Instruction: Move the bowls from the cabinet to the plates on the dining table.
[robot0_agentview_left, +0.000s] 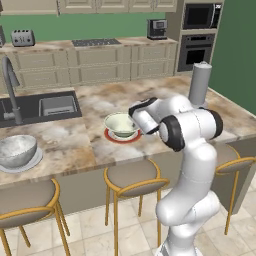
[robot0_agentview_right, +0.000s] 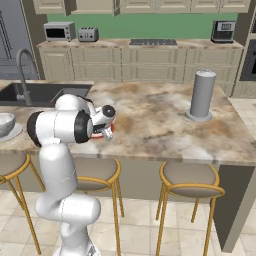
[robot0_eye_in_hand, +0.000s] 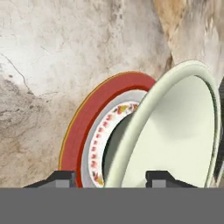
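Seeing no readable writing; my gripper (robot0_eye_in_hand: 111, 177) straddles the cream bowl's (robot0_agentview_left: 121, 124) rim, fingers spread, on the red-rimmed plate (robot0_agentview_left: 123, 136), frame centre.

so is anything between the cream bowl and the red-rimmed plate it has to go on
Nothing visible: the cream bowl already sits on the red-rimmed plate, with the gripper straddling its rim.

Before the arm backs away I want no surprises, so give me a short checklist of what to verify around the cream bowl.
1. Cream bowl sits on red-rimmed plate: ok.
2. Bowl upright, not tipped: ok.
3. Gripper free of the rim: not ok; fingertips straddle it, contact unclear.
4. Grey bowl on white plate: ok.
5. Grey cylinder clear of the bowl: ok.
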